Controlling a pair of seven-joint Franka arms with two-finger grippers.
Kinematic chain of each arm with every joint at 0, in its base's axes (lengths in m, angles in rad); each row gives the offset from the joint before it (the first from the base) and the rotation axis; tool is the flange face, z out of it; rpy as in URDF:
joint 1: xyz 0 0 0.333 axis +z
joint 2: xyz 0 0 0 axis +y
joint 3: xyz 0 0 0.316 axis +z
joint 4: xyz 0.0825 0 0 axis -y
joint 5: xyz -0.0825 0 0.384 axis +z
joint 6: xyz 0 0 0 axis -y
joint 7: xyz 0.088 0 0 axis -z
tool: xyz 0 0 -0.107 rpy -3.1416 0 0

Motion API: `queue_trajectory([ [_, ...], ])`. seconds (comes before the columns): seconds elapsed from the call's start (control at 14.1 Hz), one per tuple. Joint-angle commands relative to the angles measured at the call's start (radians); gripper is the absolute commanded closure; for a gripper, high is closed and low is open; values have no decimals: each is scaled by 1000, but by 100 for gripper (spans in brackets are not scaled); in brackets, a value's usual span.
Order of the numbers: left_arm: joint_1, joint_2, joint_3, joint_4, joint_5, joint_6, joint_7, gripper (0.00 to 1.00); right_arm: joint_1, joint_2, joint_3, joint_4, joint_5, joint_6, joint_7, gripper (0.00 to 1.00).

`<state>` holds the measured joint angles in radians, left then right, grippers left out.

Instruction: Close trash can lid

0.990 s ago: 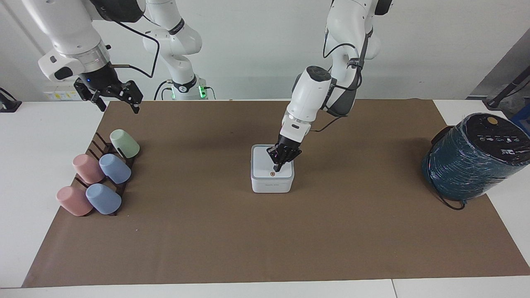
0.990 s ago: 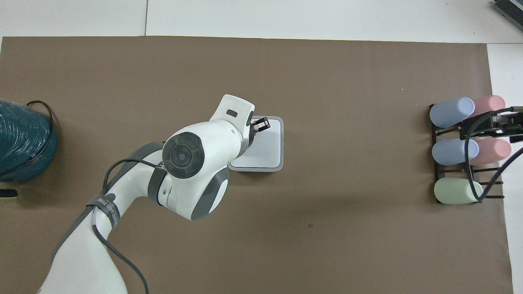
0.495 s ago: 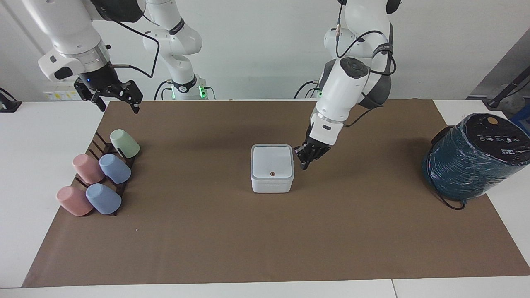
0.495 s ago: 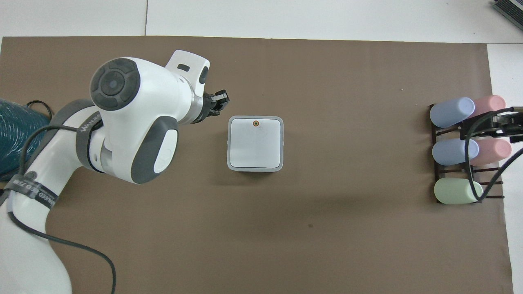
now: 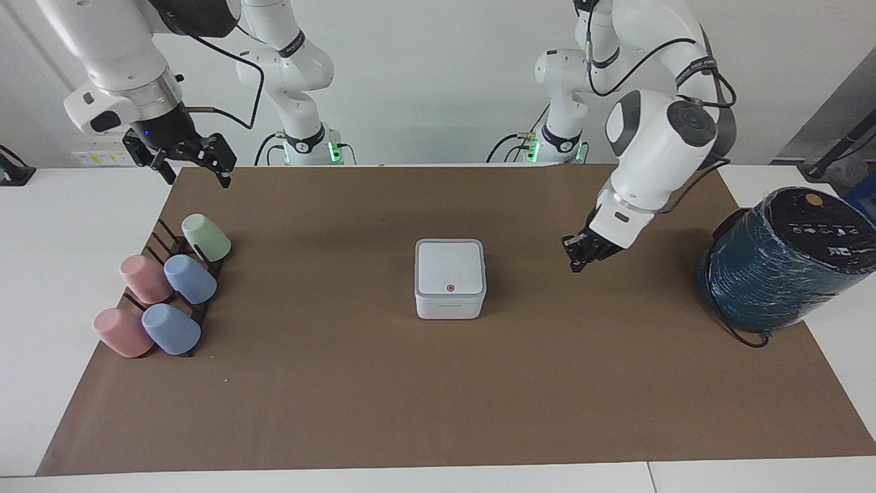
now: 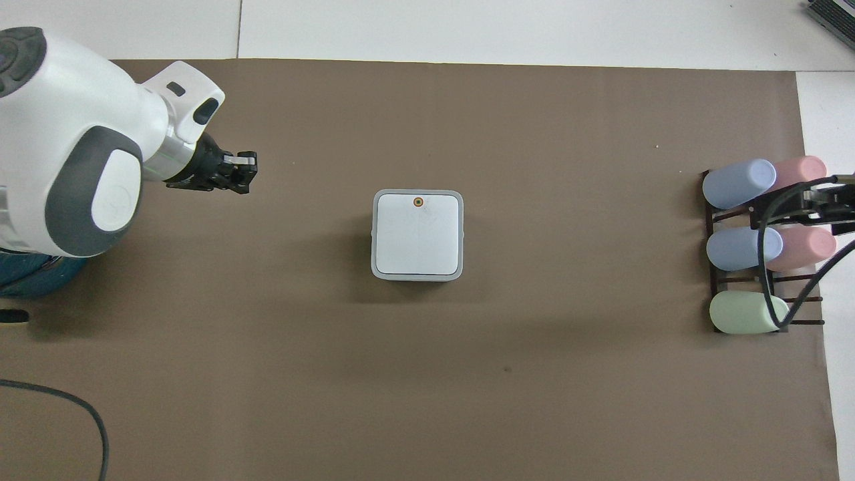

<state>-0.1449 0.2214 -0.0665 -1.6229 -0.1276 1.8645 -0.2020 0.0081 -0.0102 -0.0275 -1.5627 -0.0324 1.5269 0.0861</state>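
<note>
Two grippers: left gripper hangs over bare brown mat, fingers together, holding nothing; right gripper waits spread. One wrapped teal cylinder. One rounded white can mid-mat, lid flat down. Five smooth cups.

In the overhead view the teal wrapped cylinder is mostly hidden under the left arm.
</note>
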Motion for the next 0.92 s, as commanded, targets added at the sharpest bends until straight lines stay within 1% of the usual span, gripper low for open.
queue_trajectory([
  [0.0,77,-48,-7,3,49,-86,151,100,7,-53,11,-77,-4,55,64,0],
  [0.14,120,-82,-7,5,51,-122,209,98,6,-53,11,-79,-4,53,60,0],
  [0.21,126,-103,-7,3,51,-137,214,92,6,-51,11,-77,-4,53,55,0],
  [0.28,128,-121,-6,2,51,-152,213,77,6,-53,11,-79,-4,53,54,0],
  [0.42,128,-151,5,3,51,-179,214,39,6,-53,11,-77,-4,53,53,0],
  [0.49,128,-164,5,3,52,-182,214,12,6,-53,11,-79,-4,53,53,0],
  [0.57,128,-169,7,3,52,-188,214,0,6,-51,11,-77,-4,53,53,0],
  [0.71,127,-175,8,3,54,-194,214,0,6,-51,11,-77,-4,53,52,0],
  [0.85,119,-181,2,5,124,-199,223,0,6,-51,11,-77,-4,53,50,0],
])
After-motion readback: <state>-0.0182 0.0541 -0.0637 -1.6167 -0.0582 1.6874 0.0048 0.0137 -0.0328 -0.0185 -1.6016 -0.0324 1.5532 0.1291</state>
